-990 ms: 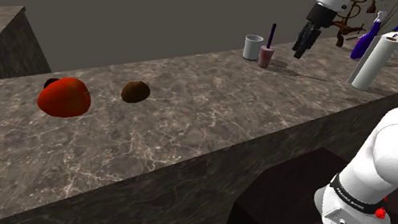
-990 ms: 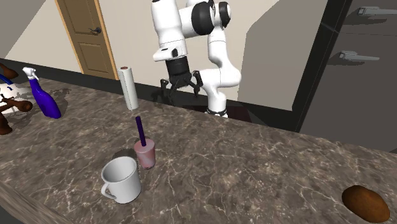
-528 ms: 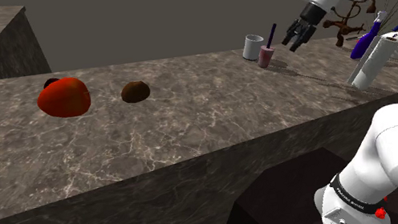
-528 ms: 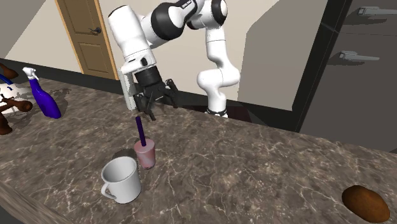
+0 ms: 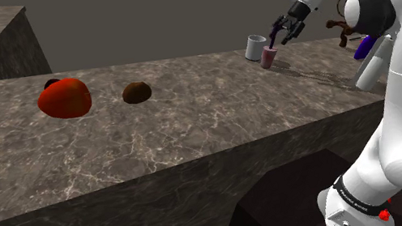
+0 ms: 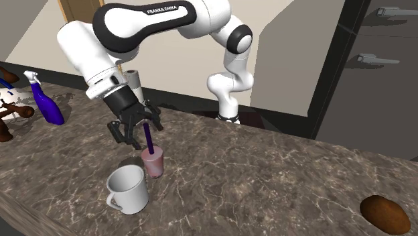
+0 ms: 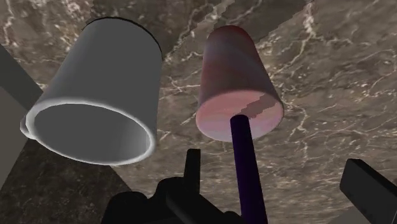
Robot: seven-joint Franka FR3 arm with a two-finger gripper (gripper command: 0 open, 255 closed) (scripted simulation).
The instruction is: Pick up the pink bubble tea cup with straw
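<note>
Home kitchen, long brown marble-pattern countertop [image 6: 268, 174], white mug [image 6: 128, 189] and pink cup with straw [image 6: 153, 163] on it, paper towel roll [image 5: 369, 71], purple spray bottle [image 6: 45, 100], wooden door [image 6: 79, 10] behind, dark handled cabinet fronts [image 6: 382, 60] at the second exterior view's right.

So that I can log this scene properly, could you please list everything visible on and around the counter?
bubble tea cup: one, pink, on the counter under the gripper
straw: one, dark purple, standing in the cup, rising between the fingers
mug: one, white, beside the cup
spray bottle: one, purple, second exterior view's left
paper roll: one, white, behind the arm
round lump: one, brown, mid-counter
rounded object: one, red, shoulder view's left
counter: one, grey-brown marble
door: one, brown, background
arm: one, white, dark joints
gripper: one, black, open
</note>
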